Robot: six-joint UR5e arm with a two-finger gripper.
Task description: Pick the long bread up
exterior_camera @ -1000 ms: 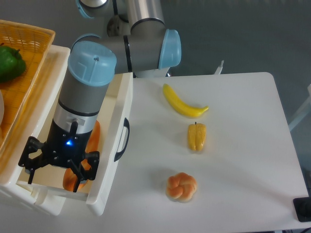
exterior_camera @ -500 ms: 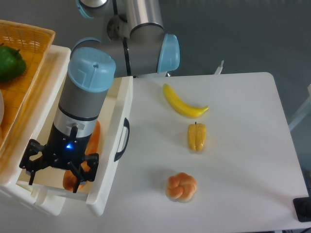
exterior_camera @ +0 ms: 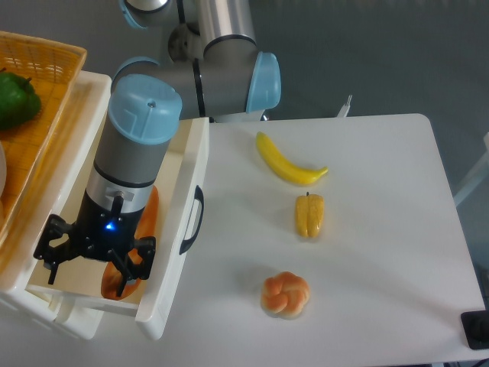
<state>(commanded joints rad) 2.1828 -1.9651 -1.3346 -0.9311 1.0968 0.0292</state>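
Note:
The long bread (exterior_camera: 150,216) is an orange-brown baguette lying lengthwise inside the white bin (exterior_camera: 177,180) at the left. The arm covers most of it, so only its upper stretch and its lower end show. My gripper (exterior_camera: 87,282) points down into the bin directly over the bread. Its black fingers (exterior_camera: 125,269) are spread wide, so it is open, and the right finger stands in front of the bread's lower end. Whether the fingers touch the bread cannot be told.
A yellow banana (exterior_camera: 287,164), a small yellow pepper (exterior_camera: 309,215) and a round knotted bun (exterior_camera: 285,293) lie on the white table (exterior_camera: 382,229) to the right. A wicker basket (exterior_camera: 46,69) holding a green vegetable (exterior_camera: 15,98) stands at the far left.
The arm and gripper have hardly moved over the bin. The visible part of the bread looks a little narrower.

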